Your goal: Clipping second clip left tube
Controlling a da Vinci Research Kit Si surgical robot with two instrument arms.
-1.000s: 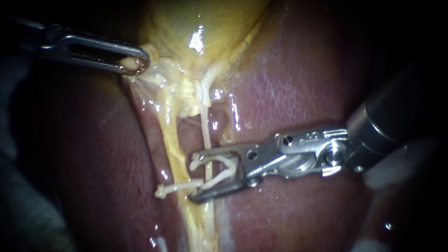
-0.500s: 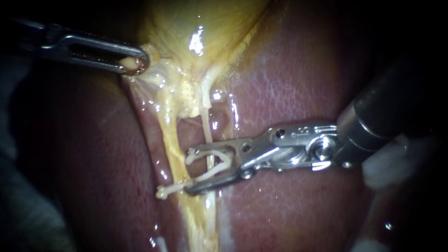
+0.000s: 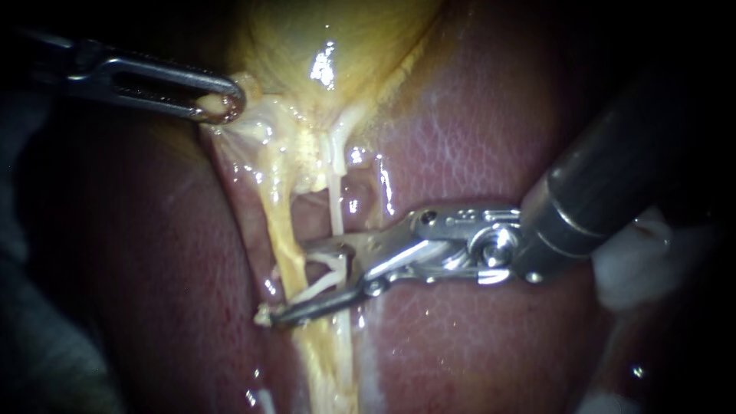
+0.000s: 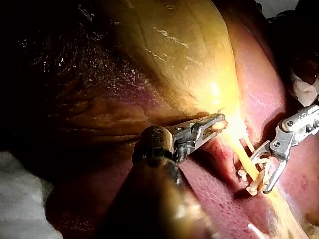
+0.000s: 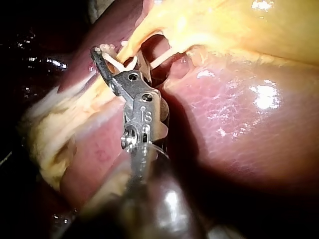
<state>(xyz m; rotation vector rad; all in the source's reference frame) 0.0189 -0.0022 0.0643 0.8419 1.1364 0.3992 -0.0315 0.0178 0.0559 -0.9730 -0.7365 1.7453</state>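
Note:
My left instrument [image 3: 222, 103] comes in from the upper left, its jaws shut on a fold of gallbladder [image 3: 330, 38] tissue and holding it taut; the same grip shows in the left wrist view [image 4: 217, 124]. My right instrument [image 3: 303, 280] reaches in from the right. Its jaws hold a white clip [image 3: 326, 276], spread in a V, and their tips reach the yellowish left tube [image 3: 284, 230]. The thin white right tube [image 3: 337, 215] passes behind those jaws. The end of another white clip [image 3: 263, 314] on the left tube pokes out just under the lower jaw.
Red-brown liver [image 3: 475, 138] lies on both sides of the tubes. White gauze [image 3: 629, 268] sits behind the right instrument's shaft, and more gauze [image 4: 20, 194] is beside the left shaft.
My right instrument has slid left along the tissue, from over the thin right tube to the left tube, and its jaws stand closer together. The left instrument has kept its hold unmoved.

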